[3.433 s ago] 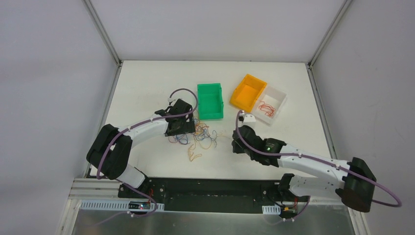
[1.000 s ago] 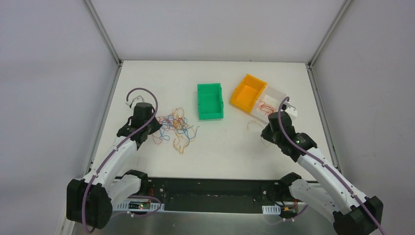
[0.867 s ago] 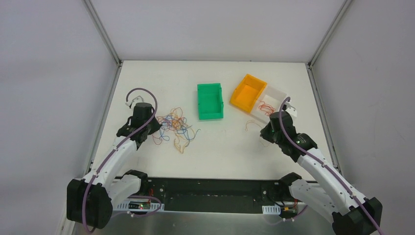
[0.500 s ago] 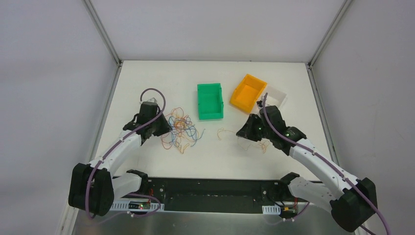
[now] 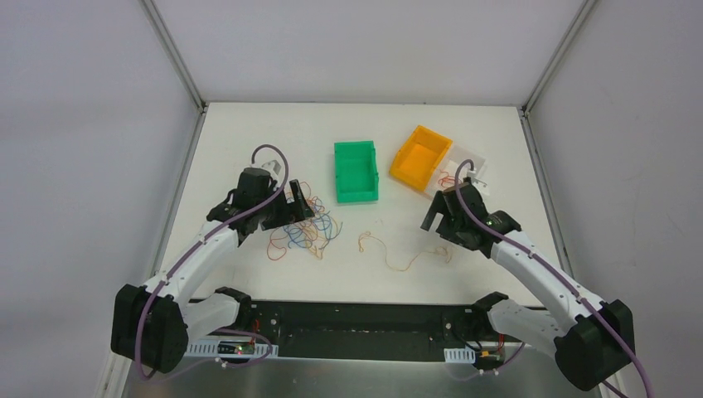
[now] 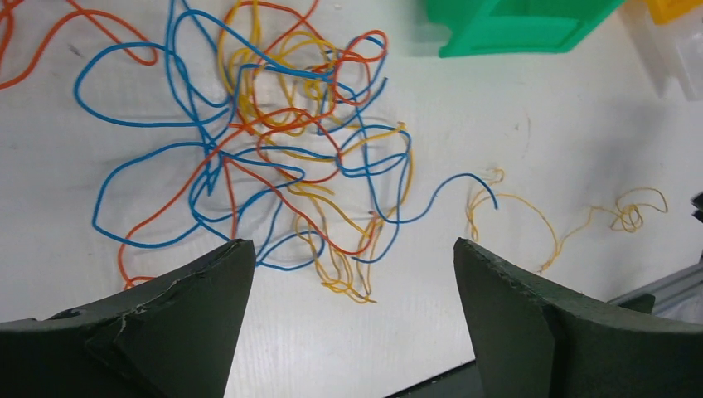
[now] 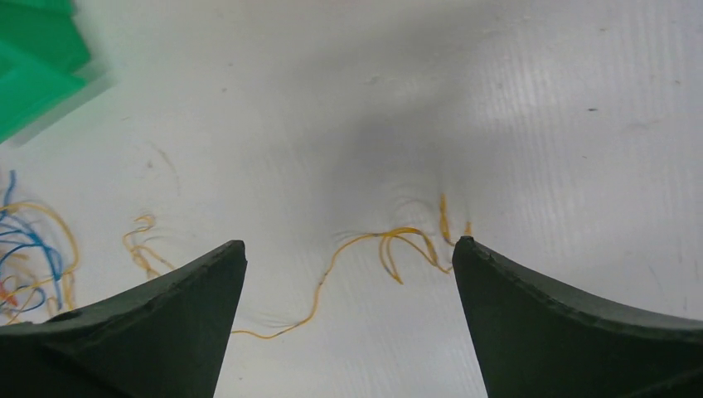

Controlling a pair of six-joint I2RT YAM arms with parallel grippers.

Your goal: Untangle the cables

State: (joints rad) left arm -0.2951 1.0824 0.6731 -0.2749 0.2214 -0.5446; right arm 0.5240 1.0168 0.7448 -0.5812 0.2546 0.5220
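1. Black fingers of the left gripper stand wide apart, holding nothing, above the cables, a blue, orange and yellow tangle on the white table.
2. The right gripper is also spread and empty, over a lone yellow strand lying apart from the tangle.
3. Farther back sit a green bin, an orange bin and a clear bin.

White table: cable tangle, loose yellow strand, green bin, orange bin, clear bin.
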